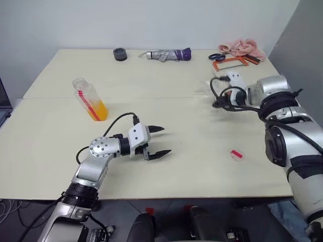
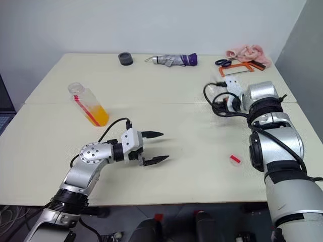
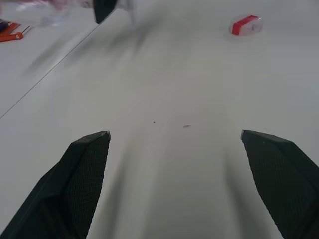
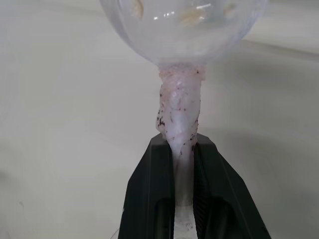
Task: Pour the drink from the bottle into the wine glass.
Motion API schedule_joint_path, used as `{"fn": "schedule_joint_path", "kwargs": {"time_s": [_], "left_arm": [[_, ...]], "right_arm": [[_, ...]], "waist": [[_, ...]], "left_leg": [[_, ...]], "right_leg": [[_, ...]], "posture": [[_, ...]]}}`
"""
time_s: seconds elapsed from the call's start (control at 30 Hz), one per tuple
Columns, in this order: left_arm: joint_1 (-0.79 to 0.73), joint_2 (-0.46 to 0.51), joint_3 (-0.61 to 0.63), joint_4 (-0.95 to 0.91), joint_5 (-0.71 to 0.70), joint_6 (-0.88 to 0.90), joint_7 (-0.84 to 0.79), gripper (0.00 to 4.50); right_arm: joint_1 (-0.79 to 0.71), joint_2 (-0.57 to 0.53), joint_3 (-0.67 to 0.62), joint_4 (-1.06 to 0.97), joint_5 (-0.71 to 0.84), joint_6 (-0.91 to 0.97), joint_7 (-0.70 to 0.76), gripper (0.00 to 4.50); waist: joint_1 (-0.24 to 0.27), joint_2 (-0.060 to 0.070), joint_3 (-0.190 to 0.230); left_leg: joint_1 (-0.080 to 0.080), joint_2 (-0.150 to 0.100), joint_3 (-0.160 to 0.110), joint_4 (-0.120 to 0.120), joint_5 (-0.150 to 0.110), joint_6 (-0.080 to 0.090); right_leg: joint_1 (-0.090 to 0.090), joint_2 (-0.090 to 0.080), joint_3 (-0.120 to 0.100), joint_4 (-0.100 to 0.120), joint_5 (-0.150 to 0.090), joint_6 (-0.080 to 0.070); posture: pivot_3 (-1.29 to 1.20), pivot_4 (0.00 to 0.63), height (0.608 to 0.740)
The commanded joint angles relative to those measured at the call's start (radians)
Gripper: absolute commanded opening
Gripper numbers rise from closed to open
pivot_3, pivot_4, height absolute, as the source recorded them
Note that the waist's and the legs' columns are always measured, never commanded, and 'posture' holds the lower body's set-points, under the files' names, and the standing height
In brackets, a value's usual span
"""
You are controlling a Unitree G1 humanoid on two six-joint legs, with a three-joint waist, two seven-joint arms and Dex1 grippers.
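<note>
Glass (image 4: 185,30) first: your right gripper (image 4: 183,149) is clenched on its stem, which looks wrapped in a rough pinkish sleeve that probably helps friction. Thin stem and bowl are fragile, so treat them gently and keep the bowl upright. Your left gripper (image 1: 157,141) is spread wide, grasping nothing, over bare table (image 1: 202,166). From it, the bottle (image 1: 90,99) stands at ten o'clock, well apart, uncapped, with drink (image 1: 99,110) low inside. It looks light and squeezable; take its flat sides mid-body. A red cap (image 1: 236,155) lies at three o'clock.

Bright, even light; soft shadows; left wrist view motion-blurred.
</note>
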State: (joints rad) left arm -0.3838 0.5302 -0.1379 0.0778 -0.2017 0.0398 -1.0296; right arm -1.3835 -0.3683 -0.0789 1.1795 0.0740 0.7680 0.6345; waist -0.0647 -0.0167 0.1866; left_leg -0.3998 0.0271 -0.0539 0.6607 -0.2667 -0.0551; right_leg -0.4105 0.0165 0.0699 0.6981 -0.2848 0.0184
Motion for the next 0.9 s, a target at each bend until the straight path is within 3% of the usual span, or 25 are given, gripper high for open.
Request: {"fn": "schedule_joint_path", "kwargs": {"time_s": [0.03, 0.2, 0.43, 0.9], "left_arm": [[-0.014, 0.019, 0.046, -0.059, -0.045, 0.040, 0.003, 4.50], [-0.034, 0.044, 0.115, -0.073, -0.106, 0.127, 0.022, 4.50], [-0.039, 0.052, 0.222, -0.080, -0.168, 0.222, 0.092, 4.50], [-0.035, 0.114, 0.230, -0.094, -0.228, 0.337, 0.026, 4.50]], "right_arm": [[0.031, 0.073, -0.118, -0.044, 0.090, -0.157, -0.138, 0.15], [0.111, 0.171, -0.177, -0.101, 0.121, -0.383, -0.262, 0.15], [0.289, 0.253, -0.155, -0.238, 0.123, -0.557, -0.285, 0.15], [0.723, 0.352, -0.002, -0.627, 0.053, -0.633, -0.335, 0.15]], "waist": [[0.000, 0.000, 0.000], [0.001, 0.000, 0.000], [0.006, 0.000, 0.000], [0.006, 0.000, 0.000]], "left_leg": [[0.000, 0.000, 0.000, 0.000, 0.000, 0.000], [-0.001, 0.001, 0.000, 0.000, 0.000, 0.000], [-0.002, 0.000, -0.001, 0.001, 0.000, 0.000], [0.001, 0.001, -0.002, 0.001, 0.000, 0.000]], "right_leg": [[0.000, 0.000, 0.000, 0.000, 0.000, 0.000], [0.000, -0.001, 0.000, 0.001, 0.000, 0.000], [0.000, -0.002, 0.000, 0.000, 0.000, 0.000], [0.002, -0.001, -0.001, 0.001, 0.000, 0.000]], "posture": [[0.00, 0.150, 0.740], [0.00, 0.150, 0.740], [0.00, 0.150, 0.740], [0.00, 0.150, 0.740]]}}
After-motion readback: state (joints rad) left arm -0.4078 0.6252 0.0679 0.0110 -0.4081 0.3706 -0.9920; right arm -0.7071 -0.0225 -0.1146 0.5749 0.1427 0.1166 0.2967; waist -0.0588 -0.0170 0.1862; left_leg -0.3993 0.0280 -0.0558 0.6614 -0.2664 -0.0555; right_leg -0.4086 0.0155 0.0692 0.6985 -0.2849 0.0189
